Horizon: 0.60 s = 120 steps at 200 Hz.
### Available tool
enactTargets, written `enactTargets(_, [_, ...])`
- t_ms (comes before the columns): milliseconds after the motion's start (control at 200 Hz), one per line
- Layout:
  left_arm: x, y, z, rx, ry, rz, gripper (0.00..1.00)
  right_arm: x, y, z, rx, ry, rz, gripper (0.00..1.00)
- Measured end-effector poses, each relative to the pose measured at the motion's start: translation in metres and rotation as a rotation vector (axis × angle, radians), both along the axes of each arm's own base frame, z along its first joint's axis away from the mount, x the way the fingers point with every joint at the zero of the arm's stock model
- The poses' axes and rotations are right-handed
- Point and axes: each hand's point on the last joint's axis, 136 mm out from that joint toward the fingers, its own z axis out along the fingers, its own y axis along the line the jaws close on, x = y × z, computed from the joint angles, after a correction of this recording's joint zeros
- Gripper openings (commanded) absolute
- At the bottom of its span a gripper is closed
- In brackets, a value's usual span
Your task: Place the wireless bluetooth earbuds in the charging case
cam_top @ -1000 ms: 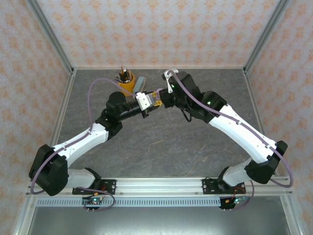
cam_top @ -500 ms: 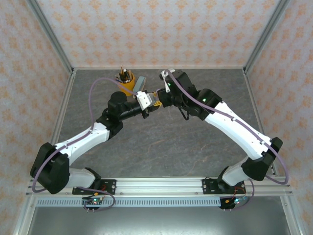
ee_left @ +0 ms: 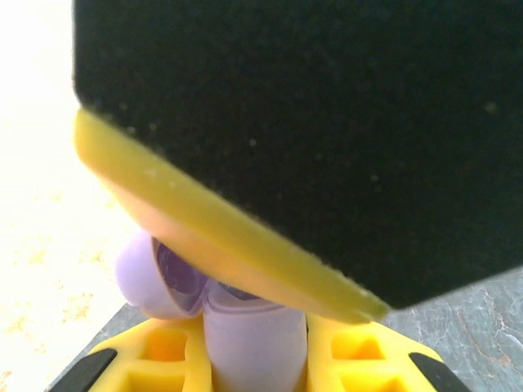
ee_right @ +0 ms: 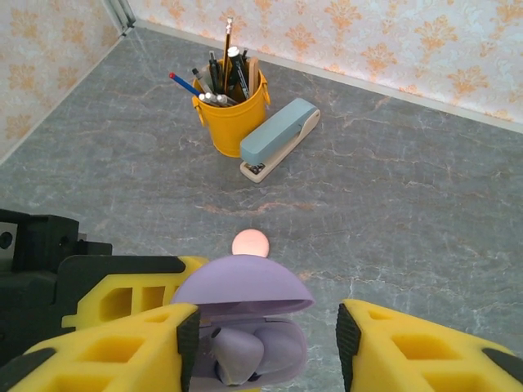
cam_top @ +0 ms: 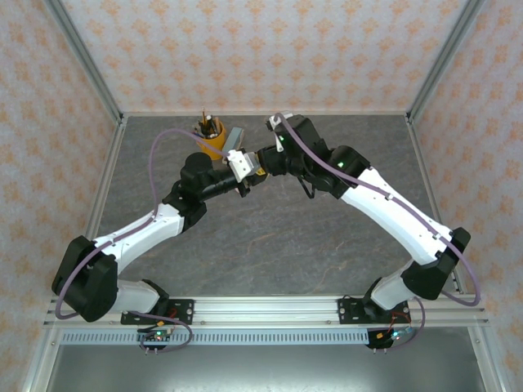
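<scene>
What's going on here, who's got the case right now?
The left gripper is shut on the open lilac charging case, holding it mid-table. The right gripper straddles the case with its jaws open, with a clear gap on one side. A lilac earbud looks to be lying inside. A small pink disc lies on the table just beyond, short of the yellow pen cup and stapler.

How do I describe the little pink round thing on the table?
Find the yellow pen pot on the grey table, blue-grey stapler beside it. Nearer the arms, just beyond the open lilac case, lies a small round piece: the only pink thing, lying alone.
</scene>
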Motion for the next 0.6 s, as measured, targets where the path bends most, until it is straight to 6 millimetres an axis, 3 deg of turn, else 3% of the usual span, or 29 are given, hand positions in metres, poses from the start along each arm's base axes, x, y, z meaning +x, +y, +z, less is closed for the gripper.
enactTargets(135, [-0.001, -0.001, 0.004, -0.010, -0.017, -0.007, 0.00, -0.004, -0.005, 0.010, 0.030, -0.010, -0.009, 0.63])
enactTargets(305, [-0.004, -0.003, 0.007, -0.015, -0.025, -0.021, 0.00, -0.012, -0.019, 0.043, 0.125, -0.050, -0.037, 0.64])
enactTargets(430, [-0.005, -0.004, 0.008, -0.020, -0.029, -0.029, 0.00, -0.005, -0.034, 0.067, 0.195, -0.078, -0.100, 0.63])
enactTargets(601, [-0.005, -0.004, 0.013, -0.030, -0.045, -0.032, 0.00, 0.009, -0.049, 0.064, 0.216, -0.058, -0.182, 0.61])
